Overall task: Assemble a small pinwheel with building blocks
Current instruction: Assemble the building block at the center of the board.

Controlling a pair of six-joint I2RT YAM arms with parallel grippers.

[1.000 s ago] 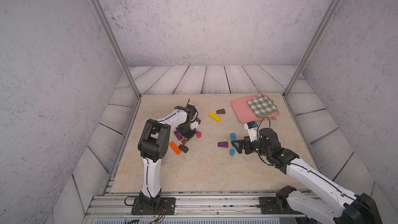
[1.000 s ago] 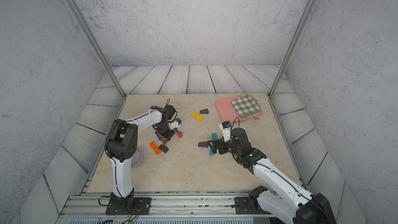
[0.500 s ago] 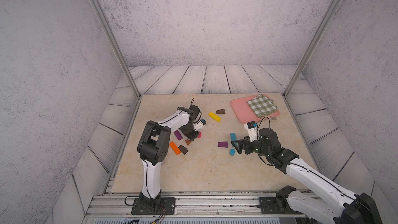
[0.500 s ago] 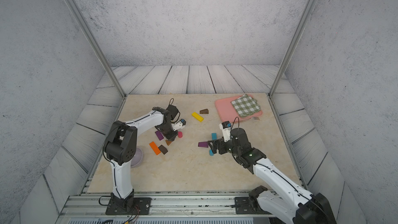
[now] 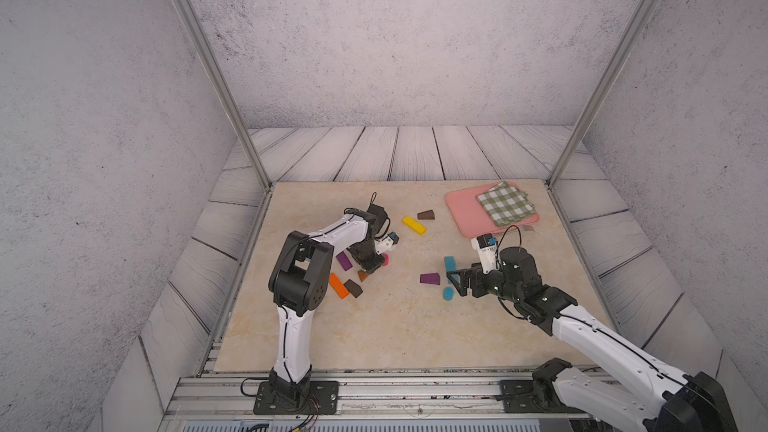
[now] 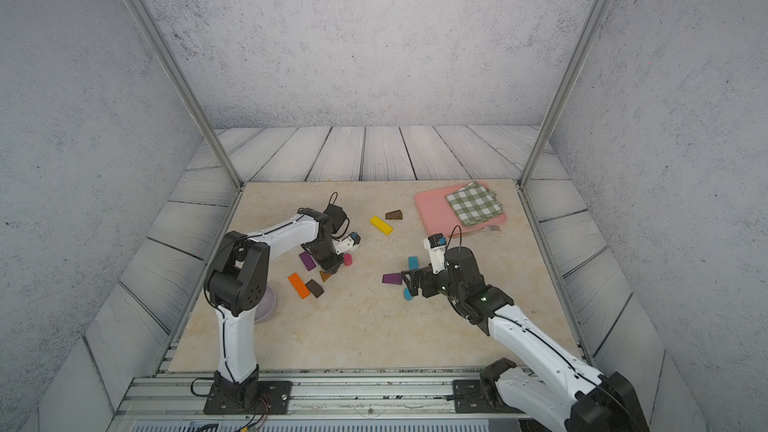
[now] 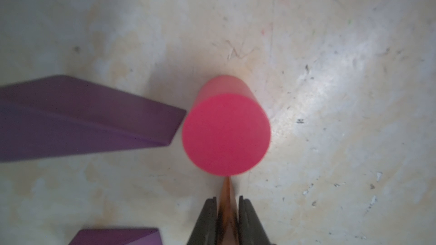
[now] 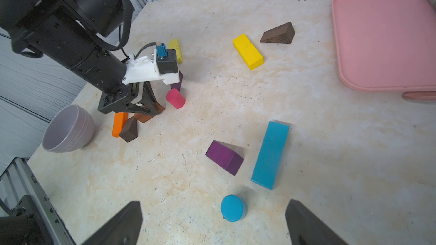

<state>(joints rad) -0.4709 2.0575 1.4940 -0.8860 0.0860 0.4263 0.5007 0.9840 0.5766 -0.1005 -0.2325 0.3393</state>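
Top views: over the last second the left hand [image 5: 371, 266] swung slightly toward the pink cylinder [image 5: 385, 259]. The red-brown wedge [image 5: 363, 275] now pokes out on its near side; it already did a second ago. The purple wedge [image 5: 344, 260], orange bar [image 5: 338, 285] and dark brown wedge [image 5: 353, 288] haven't shifted. The right hand [image 6: 409, 282] hasn't moved either. It hovers by the blue cylinder [image 6: 407, 294], well apart from the left cluster.

Left wrist: the left hand [image 7: 227, 199] is clenched on the red-brown wedge [image 7: 227, 208], fingers tight on both flat faces. The thin edge points straight at the pink cylinder [image 7: 225, 133], touching it or just short; can't tell which. The purple wedge's tip is just beside the same cylinder.

Right wrist: the right hand [image 8: 213, 202] is released, jaws wide, nothing between them. The blue cylinder [image 8: 233, 208] stands on the tabletop [image 8: 330, 161] just ahead of them, the teal bar [image 8: 270, 154] beyond it. From here the held wedge looks at or barely off the tabletop.

My read: pink is the hub and the first blade is being seated against it. No pinwheel shape yet, most blocks are scattered, so it's early. Risk: a nudge rolls or slides the hub.
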